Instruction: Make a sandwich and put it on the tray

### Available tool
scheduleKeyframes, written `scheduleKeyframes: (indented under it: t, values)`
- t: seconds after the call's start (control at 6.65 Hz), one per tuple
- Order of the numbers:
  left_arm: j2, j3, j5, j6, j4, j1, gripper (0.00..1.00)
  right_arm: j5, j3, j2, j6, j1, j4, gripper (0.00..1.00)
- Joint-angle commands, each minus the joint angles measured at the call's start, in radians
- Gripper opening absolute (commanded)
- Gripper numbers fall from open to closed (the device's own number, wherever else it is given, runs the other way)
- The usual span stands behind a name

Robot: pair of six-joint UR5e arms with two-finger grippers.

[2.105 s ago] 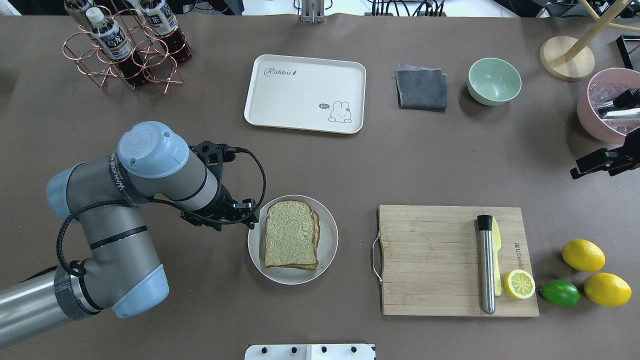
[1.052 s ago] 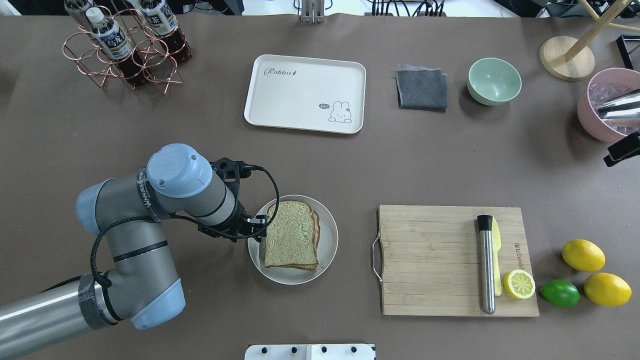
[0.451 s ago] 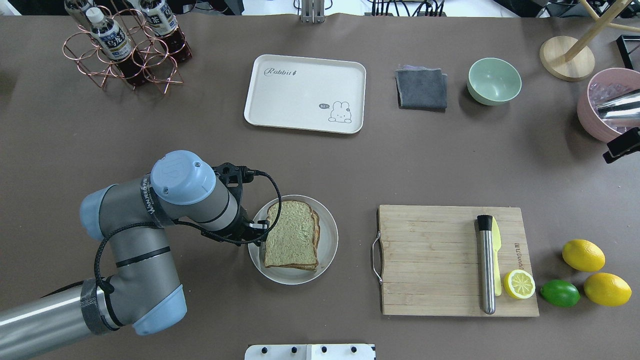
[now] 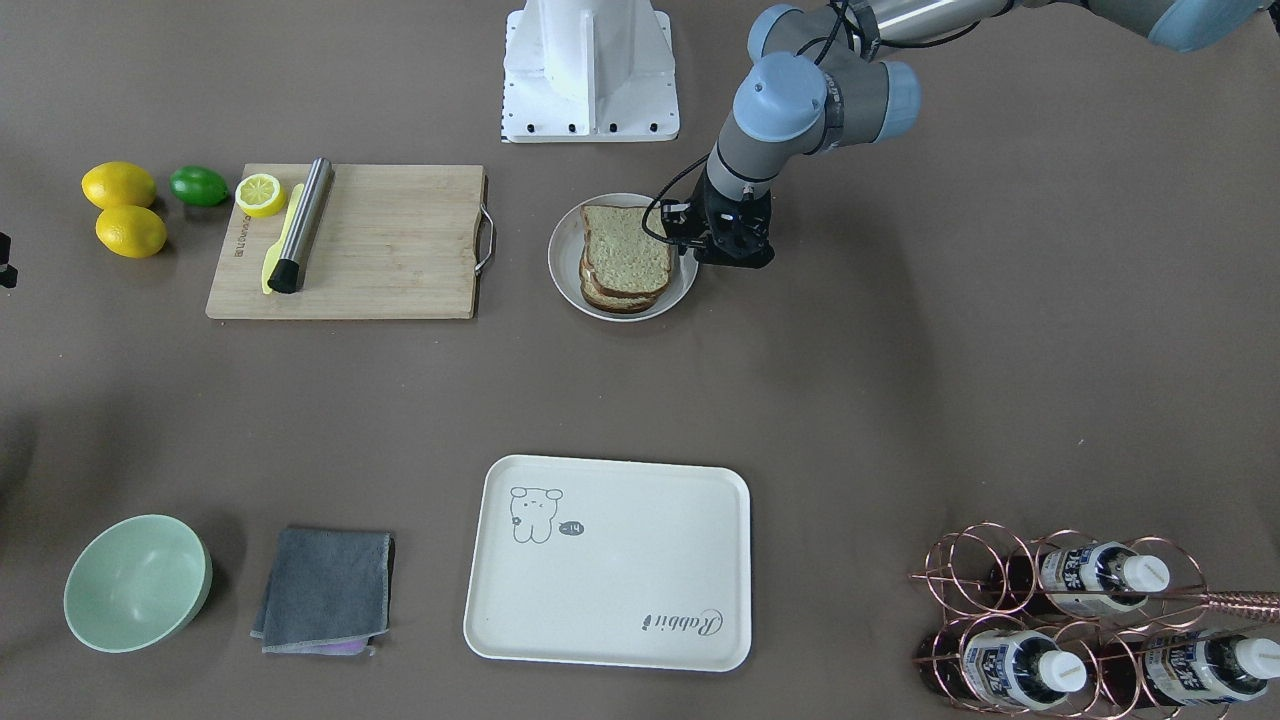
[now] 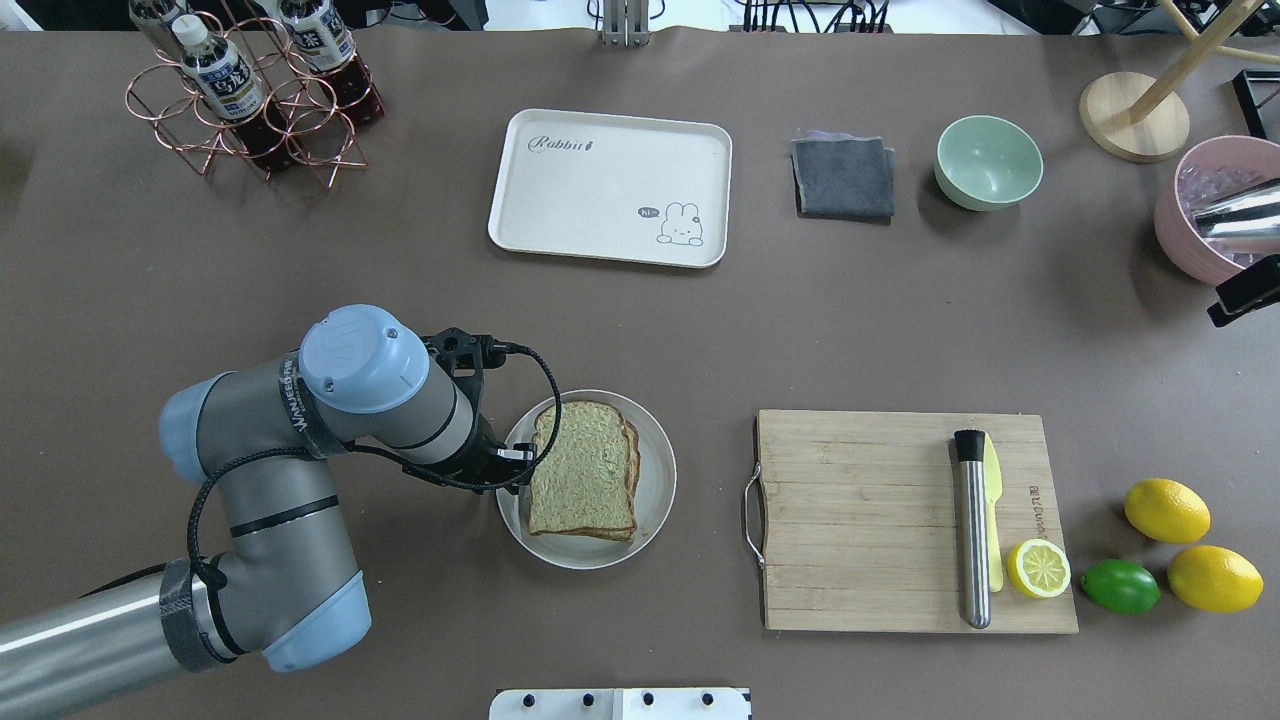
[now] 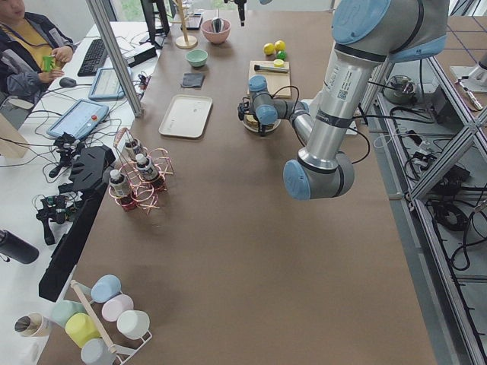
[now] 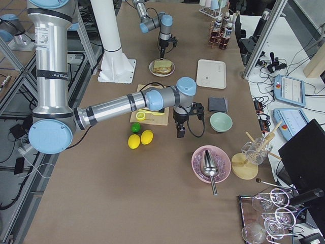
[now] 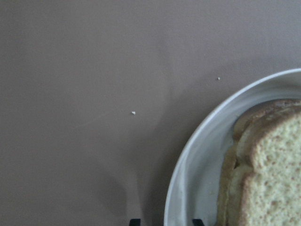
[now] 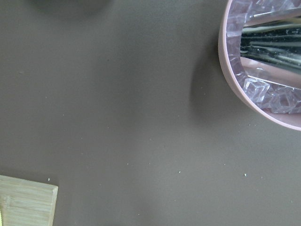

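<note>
The sandwich [image 5: 585, 485], a stack of brown-crusted bread slices, lies on a round white plate [image 5: 660, 470]; no egg shows. It also shows in the front view [image 4: 625, 260] and in the left wrist view [image 8: 273, 174]. My left gripper [image 5: 515, 470] is low at the plate's left rim [image 8: 202, 165]. Its jaws stand apart, one tip on each side of the rim. The cream tray [image 5: 610, 185] lies empty at the far middle of the table. My right gripper [image 5: 1245, 290] is at the table's right edge, and I cannot tell if it is open.
A wooden cutting board [image 5: 880, 520] with a steel muddler [image 5: 972, 530], a yellow knife and a half lemon lies right of the plate. Lemons and a lime lie beyond it. A green bowl [image 5: 988, 162], grey cloth [image 5: 843, 178], bottle rack [image 5: 250, 100] and pink ice bowl [image 5: 1215, 215] stand at the back.
My left gripper has moved right and down to the plate's left rim. My right gripper has drawn back to the right edge. Little has moved in the last half second.
</note>
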Motion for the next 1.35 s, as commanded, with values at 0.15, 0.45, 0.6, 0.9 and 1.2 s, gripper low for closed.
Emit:
scheduleKeyframes:
  t: [0.15,0.45,0.6,0.9,1.2]
  values:
    - [0.002,0.001,0.000,-0.042,-0.013,0.014,0.19,0.005,0.007,-0.004,0.000,0.007,-0.003,1.00]
    - [0.002,-0.005,0.000,-0.044,-0.030,0.011,0.00,0.005,0.030,-0.001,0.000,0.010,-0.043,1.00]
    - [0.004,-0.005,-0.001,-0.051,-0.061,0.004,0.00,0.005,0.036,-0.001,0.000,0.009,-0.051,1.00]
    - [0.005,-0.001,-0.003,-0.092,-0.140,-0.021,0.00,0.005,0.036,0.001,0.000,0.009,-0.051,1.00]
    - [0.010,0.005,-0.014,-0.088,-0.153,-0.083,0.00,0.005,0.036,-0.002,0.000,0.009,-0.051,1.00]
